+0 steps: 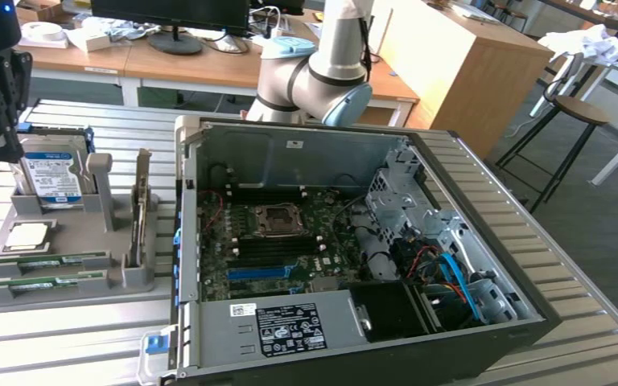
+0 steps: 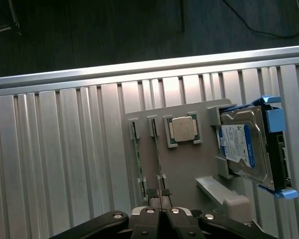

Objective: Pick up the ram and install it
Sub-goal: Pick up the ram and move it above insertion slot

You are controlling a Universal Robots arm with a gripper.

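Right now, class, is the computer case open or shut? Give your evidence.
Open. The computer case has no panel over its upward side, leaving the motherboard inside exposed.

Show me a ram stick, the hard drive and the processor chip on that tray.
ram stick (image 1: 57, 259): exterior view, middle of the green board.
hard drive (image 2: 241, 145): wrist view, its blue-white label.
processor chip (image 2: 183, 129): wrist view, centre of its silver lid.

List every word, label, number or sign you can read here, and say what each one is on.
Nothing here is clear enough to quote.
hard drive label, blue and white: print too small to read.
black power supply label: print too small to read.
white barcode sticker beside it: blurred.
case wall sticker, small and white: too small to read.
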